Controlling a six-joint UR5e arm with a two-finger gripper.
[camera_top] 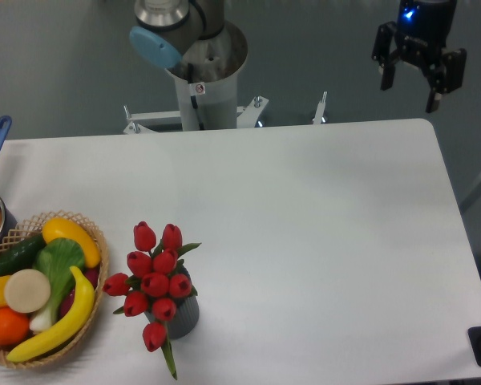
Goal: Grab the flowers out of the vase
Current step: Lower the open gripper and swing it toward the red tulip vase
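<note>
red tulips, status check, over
Two-finger gripper open, empty, far from table's near side. Red tulip bunch in dark grey ribbed vase. Wicker fruit basket alongside.

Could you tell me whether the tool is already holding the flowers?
No, the tool hangs open and empty above the table's far right corner, while the flowers sit in the vase near the front left.

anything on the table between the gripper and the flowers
Nothing: in the camera view only bare white table lies between the gripper, up past the far right corner, and the flowers in the vase.
</note>
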